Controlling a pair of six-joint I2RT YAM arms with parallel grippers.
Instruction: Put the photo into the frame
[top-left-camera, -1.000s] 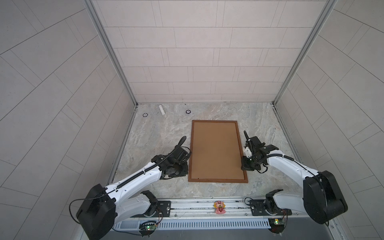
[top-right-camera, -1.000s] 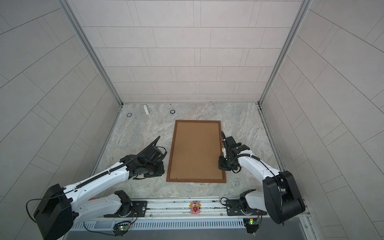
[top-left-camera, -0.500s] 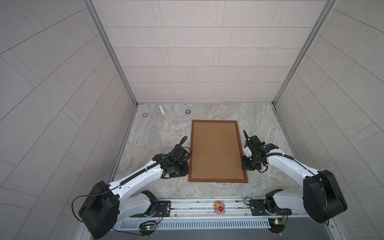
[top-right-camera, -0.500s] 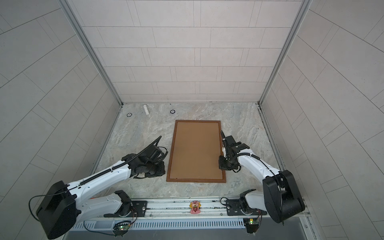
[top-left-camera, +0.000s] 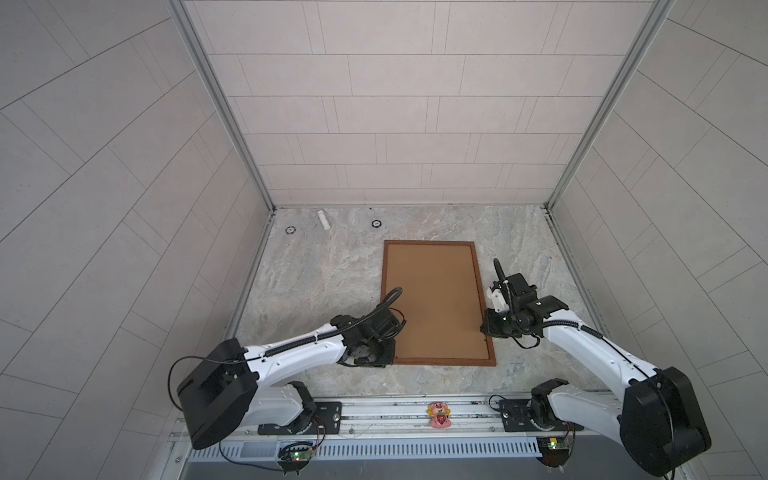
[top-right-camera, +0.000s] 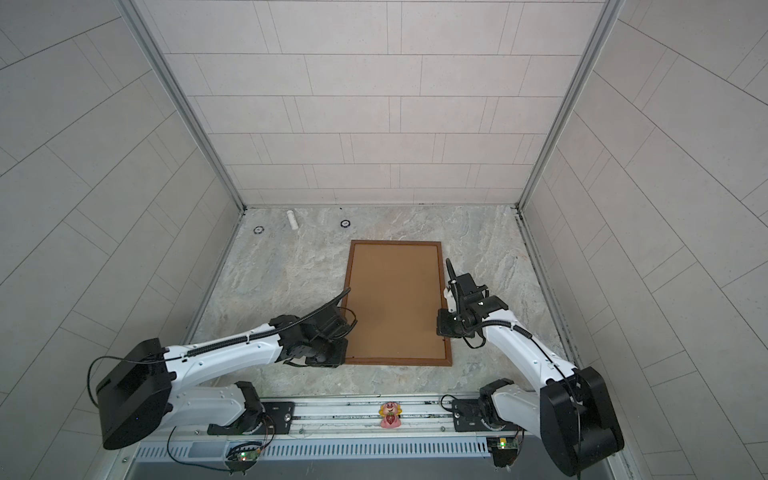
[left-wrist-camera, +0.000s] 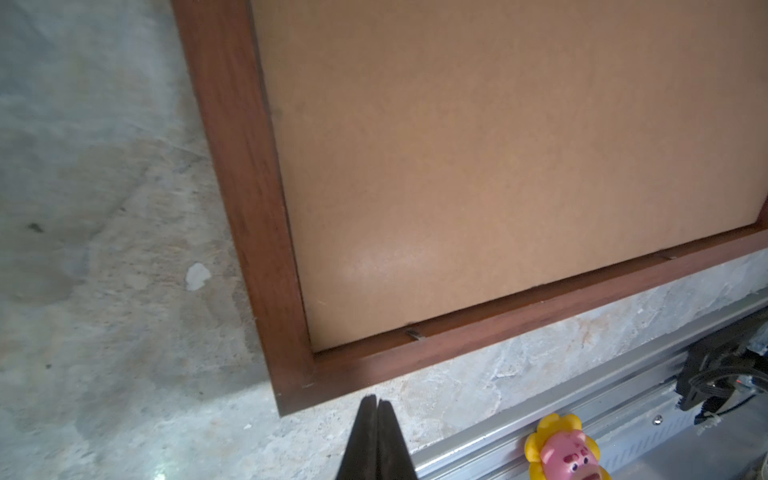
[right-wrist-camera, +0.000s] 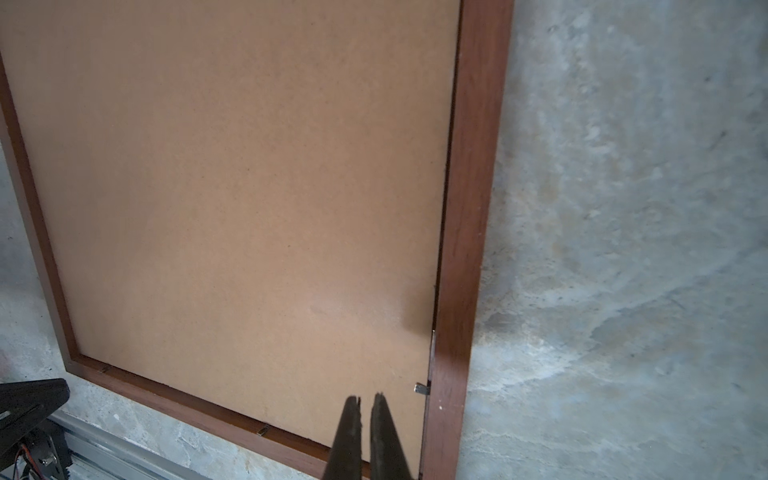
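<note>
- We list the left gripper (left-wrist-camera: 376, 402): fingers pressed together, empty, above the table (left-wrist-camera: 104, 249), just off the near left corner of the frame (left-wrist-camera: 255, 199).
- We list the right gripper (right-wrist-camera: 365, 401): slightly open, empty, tips over the backing board (right-wrist-camera: 232, 187) beside the frame's right rim, near a small metal tab (right-wrist-camera: 421, 388).
- The frame lies flat on the table, back upward (board seated inside it).
- The photo: we cannot see it in any view.
- A pink and yellow toy (top-left-camera: 439, 414) sits on the front rail (top-left-camera: 374, 409).
</note>
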